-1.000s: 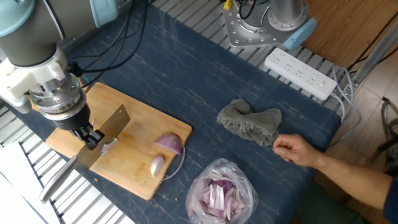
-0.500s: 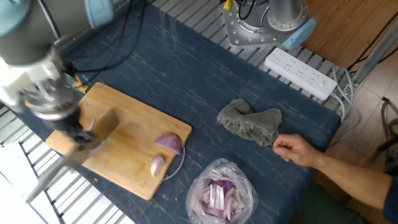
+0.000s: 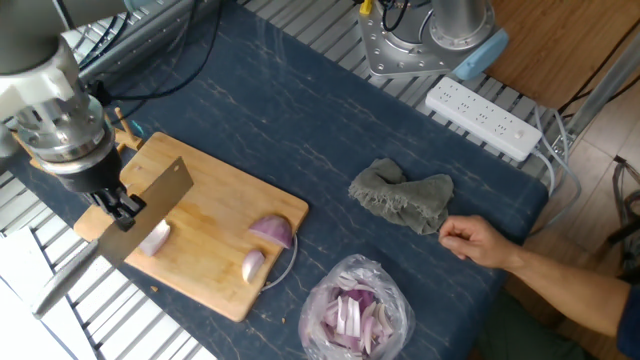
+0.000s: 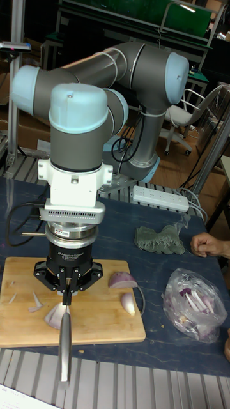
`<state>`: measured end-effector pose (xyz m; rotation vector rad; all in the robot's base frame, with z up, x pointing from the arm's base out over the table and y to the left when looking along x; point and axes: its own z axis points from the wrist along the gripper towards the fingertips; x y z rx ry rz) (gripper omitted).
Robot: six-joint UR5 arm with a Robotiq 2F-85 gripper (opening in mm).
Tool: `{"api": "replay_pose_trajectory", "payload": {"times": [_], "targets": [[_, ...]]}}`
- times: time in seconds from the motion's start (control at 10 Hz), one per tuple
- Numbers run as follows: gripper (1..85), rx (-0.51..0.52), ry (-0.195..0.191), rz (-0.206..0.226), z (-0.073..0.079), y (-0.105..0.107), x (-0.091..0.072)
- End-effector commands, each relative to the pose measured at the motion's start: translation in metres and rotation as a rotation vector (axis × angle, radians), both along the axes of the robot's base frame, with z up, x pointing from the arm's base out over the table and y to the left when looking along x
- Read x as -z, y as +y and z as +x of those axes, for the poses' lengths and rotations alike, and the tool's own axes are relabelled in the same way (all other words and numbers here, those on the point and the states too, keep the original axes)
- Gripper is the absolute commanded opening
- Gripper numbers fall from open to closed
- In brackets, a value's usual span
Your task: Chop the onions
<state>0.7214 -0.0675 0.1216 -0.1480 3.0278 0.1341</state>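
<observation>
Gripping a cleaver point(image 3: 150, 200), the gripper point(image 3: 118, 208) has its jaws clenched on the blade near the handle, blade over the left part of the wooden board point(image 3: 215, 215). Onions point(image 3: 272, 231): one wedge beside the blade, two near the board's right edge. Slivers fill a plastic bag point(image 3: 355, 305) on the table

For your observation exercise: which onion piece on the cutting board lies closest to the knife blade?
The pale wedge right beside the blade, at the board's left end; the other two wedges lie farther right.

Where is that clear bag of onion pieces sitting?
In the fixed view, the bag sits on the blue table, just right of the cutting board, below the grey cloth.
</observation>
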Motion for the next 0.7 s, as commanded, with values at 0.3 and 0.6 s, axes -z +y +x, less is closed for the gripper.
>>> {"api": "replay_pose_trajectory", "payload": {"times": [0.3, 0.6], "targets": [[1.0, 0.051, -0.031, -0.021, 0.014, -0.016, -0.002], [1.0, 0.21, 0.012, 0.014, 0.01, -0.012, 0.003]]}}
